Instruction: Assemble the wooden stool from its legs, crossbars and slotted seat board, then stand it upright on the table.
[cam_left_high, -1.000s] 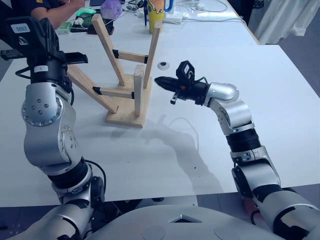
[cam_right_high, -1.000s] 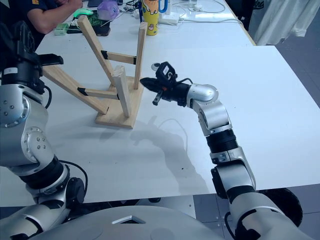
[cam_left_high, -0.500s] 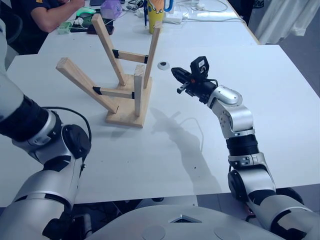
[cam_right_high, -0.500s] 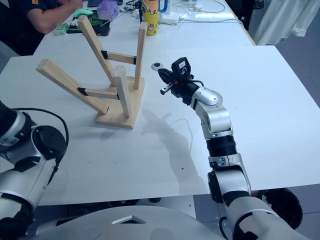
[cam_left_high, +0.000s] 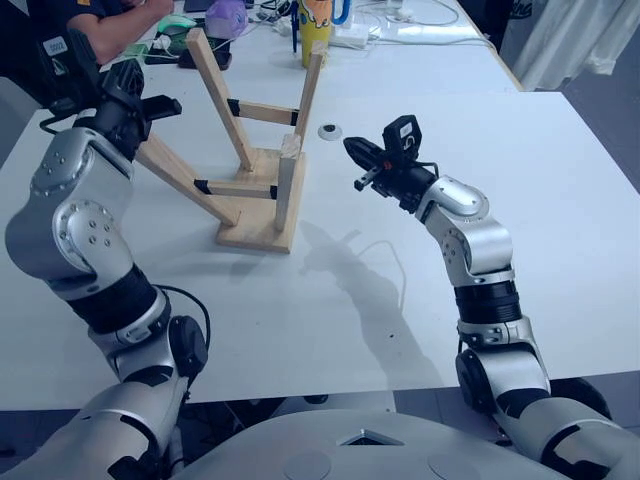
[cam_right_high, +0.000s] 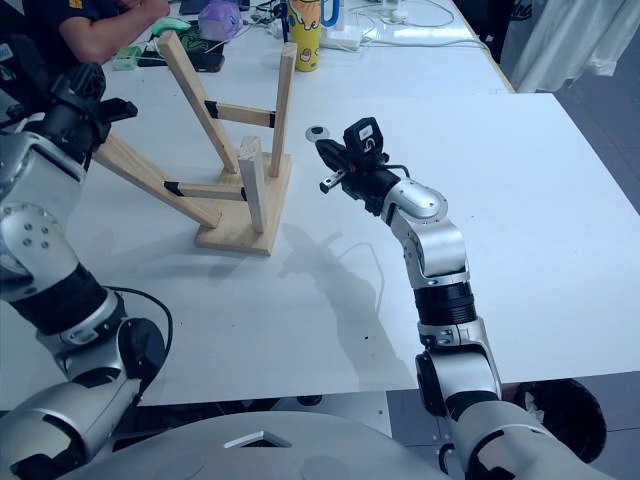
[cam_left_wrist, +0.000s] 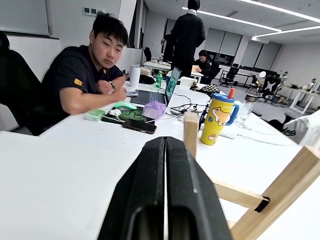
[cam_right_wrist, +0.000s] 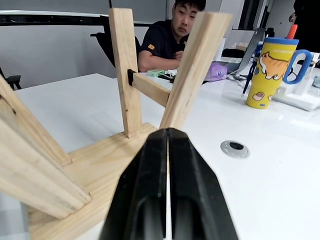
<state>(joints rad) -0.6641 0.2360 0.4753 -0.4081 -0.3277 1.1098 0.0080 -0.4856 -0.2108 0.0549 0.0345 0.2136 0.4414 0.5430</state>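
Lowered a little from where it had been earlier, the black left gripper (cam_left_high: 165, 103) hangs over the far-left corner of the white desk (cam_left_high: 300, 330). Its fingers are pressed together on nothing, near the leaning leg (cam_left_high: 185, 182). The black right gripper (cam_left_high: 352, 148) has barely shifted; its fingers are likewise closed and empty, aimed at the pale wooden stool (cam_left_high: 262, 225) but apart from it. That stool sits upside down toward the far-left corner, seat board flat on the desk, three legs pointing up and the fourth slanting out toward the left edge.
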